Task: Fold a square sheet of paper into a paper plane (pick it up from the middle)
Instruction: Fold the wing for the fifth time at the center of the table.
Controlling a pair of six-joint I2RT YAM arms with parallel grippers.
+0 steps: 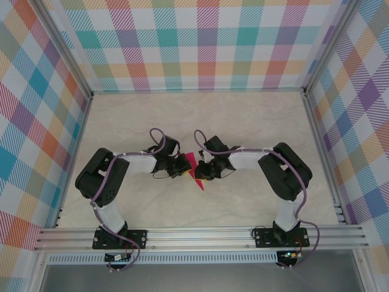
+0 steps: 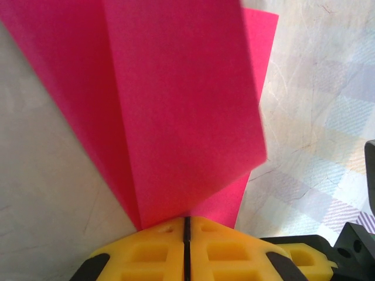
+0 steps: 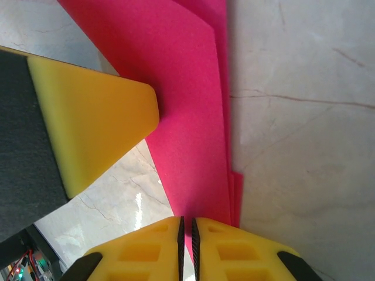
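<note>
A: Spotting the paper plane [image 1: 196, 165] at the middle of the table [image 1: 255, 121], well clear of every edge; folded, pink.
B: Pinched by the left gripper [image 2: 185, 227], fingers closed on its layers; not yet clamped by the right gripper [image 3: 187, 225] opposite.

And we're in a robotics lab here, a purpose-built test cell by the look of it. Take the aluminium rail [image 1: 200, 236] across the near edge as our marker: bolted onto it, side by side, stand the left arm [image 1: 106, 182] and the right arm [image 1: 282, 176], black and white, purple cables [image 1: 158, 131] looping along them. On the near side of the rail, by its right end, a small circuit board [image 1: 287, 255] glows green. Beyond the rail stretches a marble-look tabletop [image 1: 243, 121], and left, right and far beyond the rail, slotted aluminium posts [image 1: 61, 48] carry bright plaid panels [image 1: 200, 42], a staged backdrop boxing the bench in
</note>
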